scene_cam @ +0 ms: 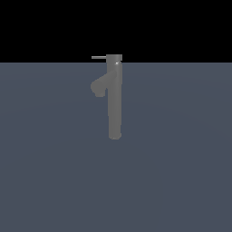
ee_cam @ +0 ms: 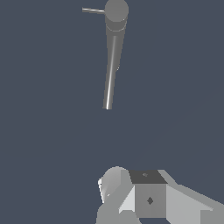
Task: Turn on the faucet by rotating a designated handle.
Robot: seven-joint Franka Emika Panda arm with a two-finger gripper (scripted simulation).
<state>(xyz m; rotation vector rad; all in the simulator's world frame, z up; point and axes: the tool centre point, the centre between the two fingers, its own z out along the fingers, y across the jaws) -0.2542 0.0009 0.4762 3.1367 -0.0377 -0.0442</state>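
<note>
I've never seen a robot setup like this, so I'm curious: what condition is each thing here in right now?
faucet: upright on the floor, spout stub angled toward the exterior view's left, nothing touching it.
handle: sticking out level from the cap toward the exterior view's left, untouched.
end effector: only partly seen in the wrist view, well apart from the faucet, holding nothing visible; open or shut cannot be told.

Gripper (ee_cam: 131,197) cut off by wrist view's edge, fingertips unseen.

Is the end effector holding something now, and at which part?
Nothing is held. The pale grey end effector is apart from the tall grey cylindrical faucet and its thin rod handle.
</note>
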